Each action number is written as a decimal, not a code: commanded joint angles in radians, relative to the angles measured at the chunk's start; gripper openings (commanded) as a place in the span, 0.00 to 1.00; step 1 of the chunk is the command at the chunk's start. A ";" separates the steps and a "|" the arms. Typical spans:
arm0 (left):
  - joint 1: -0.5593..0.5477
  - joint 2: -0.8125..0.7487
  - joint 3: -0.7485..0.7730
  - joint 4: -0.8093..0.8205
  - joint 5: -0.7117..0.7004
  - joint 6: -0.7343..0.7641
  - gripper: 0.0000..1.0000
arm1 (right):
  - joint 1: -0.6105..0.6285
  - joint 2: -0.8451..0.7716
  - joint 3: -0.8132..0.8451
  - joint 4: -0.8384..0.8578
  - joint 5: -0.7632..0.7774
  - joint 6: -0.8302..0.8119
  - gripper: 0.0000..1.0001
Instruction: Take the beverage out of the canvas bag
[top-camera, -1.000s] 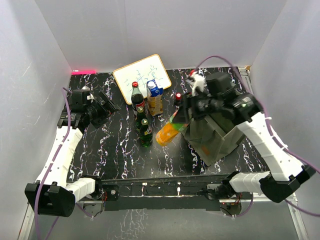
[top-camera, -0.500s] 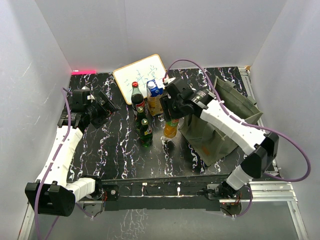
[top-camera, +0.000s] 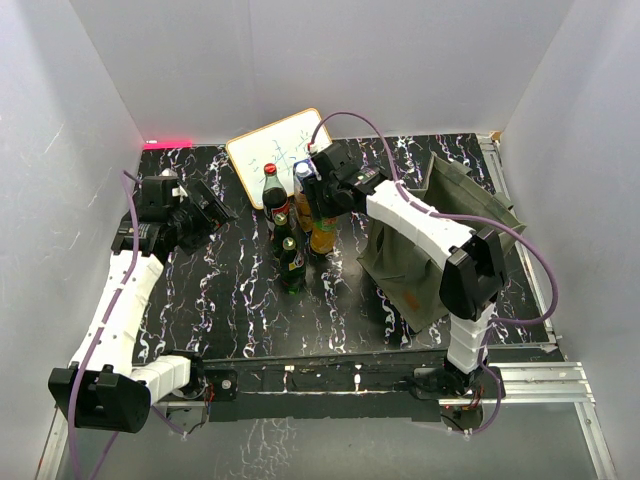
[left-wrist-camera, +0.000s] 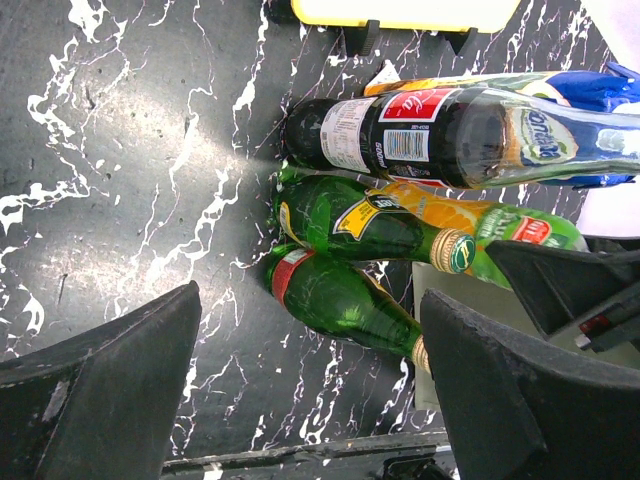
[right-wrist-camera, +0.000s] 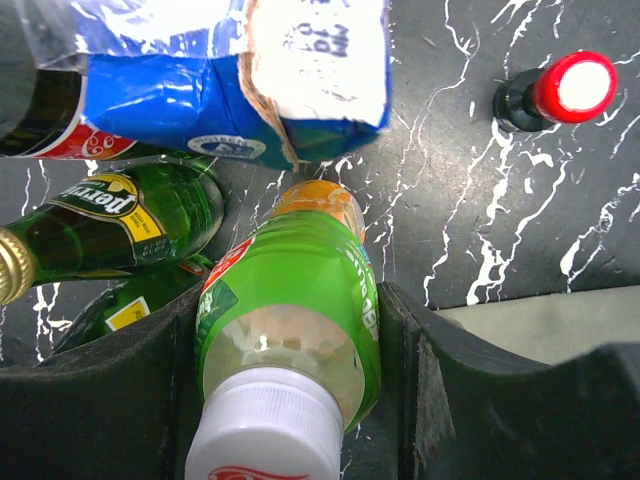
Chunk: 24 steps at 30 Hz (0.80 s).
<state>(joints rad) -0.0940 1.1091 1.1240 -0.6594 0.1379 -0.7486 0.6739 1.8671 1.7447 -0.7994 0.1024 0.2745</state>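
A black marbled table (top-camera: 230, 300) lies under me, with white walls close on three sides. My right gripper (top-camera: 322, 208) is clamped on the beverage, an orange drink bottle (right-wrist-camera: 290, 290) with a green label and a white cap. My jaws grip its sides just under the cap, and it hangs upright below them. I cannot tell whether its base touches the table. The canvas bag (top-camera: 420, 255) stands to the right of these jaws, apart from them and from the bottle, its top gaping.

Just left of the held bottle are two green glass bottles (right-wrist-camera: 130, 220), and past my fingertips there is a blue and white carton (right-wrist-camera: 230, 90). Further off to the right stands a small red-capped bottle (right-wrist-camera: 560, 88).

My left gripper (left-wrist-camera: 310, 400) has its jaws spread wide and holds nothing. Ahead of them, well apart, is the same cluster: a cola bottle (left-wrist-camera: 420, 135) with the green ones beside it, and a whiteboard (top-camera: 283, 150) behind.
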 joint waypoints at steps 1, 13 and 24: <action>0.004 -0.010 0.038 0.004 -0.009 0.041 0.89 | 0.004 -0.029 0.014 0.165 0.019 -0.008 0.15; 0.004 0.018 0.085 0.027 0.019 0.101 0.89 | 0.004 0.020 -0.043 0.186 0.008 -0.003 0.33; -0.015 0.067 0.181 0.096 0.083 0.157 0.92 | 0.004 0.008 0.054 0.071 0.010 -0.037 0.82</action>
<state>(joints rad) -0.0971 1.1542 1.2140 -0.6113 0.1856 -0.6384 0.6750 1.8927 1.7058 -0.7002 0.1020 0.2623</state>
